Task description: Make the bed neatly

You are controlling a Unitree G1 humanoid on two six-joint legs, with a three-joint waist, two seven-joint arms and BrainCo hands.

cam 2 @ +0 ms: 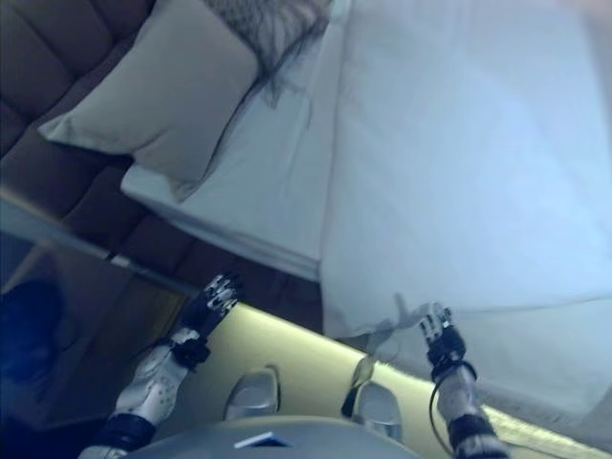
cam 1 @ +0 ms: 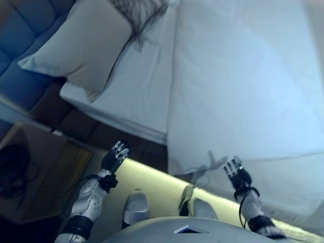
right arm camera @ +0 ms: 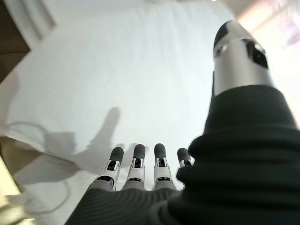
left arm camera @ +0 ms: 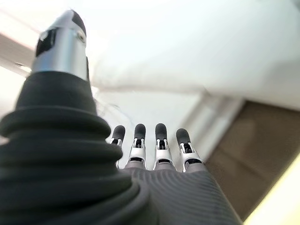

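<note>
A white duvet (cam 1: 243,81) covers most of the bed and hangs over its near side. Left of it the white bottom sheet (cam 1: 142,86) lies bare. A white pillow (cam 1: 83,45) leans at the head end, with a grey furry cushion (cam 1: 136,12) behind it. My left hand (cam 1: 115,154) is open and empty in front of the dark bed base. My right hand (cam 1: 235,169) is open and empty just below the duvet's hanging edge; in the right wrist view its fingers (right arm camera: 136,171) point at the duvet (right arm camera: 117,70) without holding it.
A dark padded headboard (cam 1: 20,55) stands at the left. A brown bedside table (cam 1: 45,167) with a dark object (cam 1: 12,169) on it sits at the lower left. A lit strip (cam 1: 162,177) runs along the bed base.
</note>
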